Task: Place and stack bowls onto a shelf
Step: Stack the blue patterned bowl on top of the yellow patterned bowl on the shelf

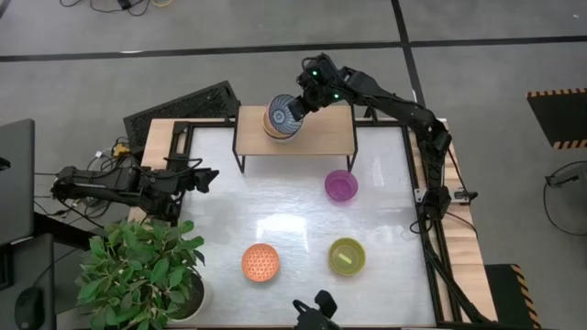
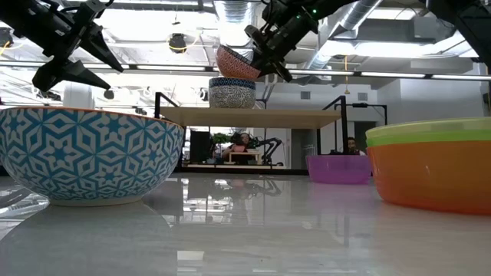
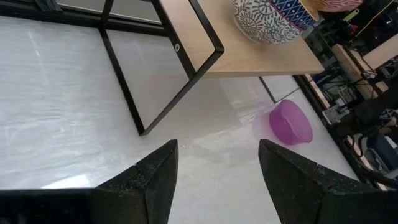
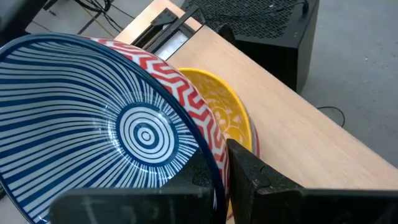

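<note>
Near edge of the worktop: orange patterned bowl at 7 o'clock, olive-yellow bowl at 5 o'clock, both loose. Purple bowl sits nearer centre, around 3 o'clock, just off the shelf's front right leg. Left claw waits at 9 o'clock, fingers half open, holding nothing. Far side, 12 o'clock: shelf with a yellow speckled bowl on its left part. Right claw is clamped on the rim of the pink patterned bowl, which hangs tilted over the yellow one. Step in hand looks like nesting the second bowl. Next move probably calls for levelling it, lowering it centred into the yellow bowl, then releasing; a tilted drop could knock the stack sideways.
</note>
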